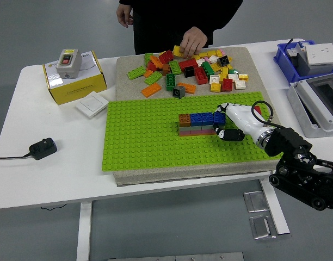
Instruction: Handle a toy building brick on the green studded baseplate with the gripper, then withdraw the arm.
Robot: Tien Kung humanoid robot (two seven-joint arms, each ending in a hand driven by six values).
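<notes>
The right hand [225,124] seems pinched on the blue brick [220,116] ending the short wall (1 row, brown to blue) on the green baseplate [139,141], so handling is underway and withdrawal remains.

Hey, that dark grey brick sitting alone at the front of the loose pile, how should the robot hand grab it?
Pinch the dark grey brick across its two side faces, coming from above. It lies on its side, slightly apart from the orange brick, so its sides are free.

blue brick [220,117] atop row, baseplate [145,141].
</notes>
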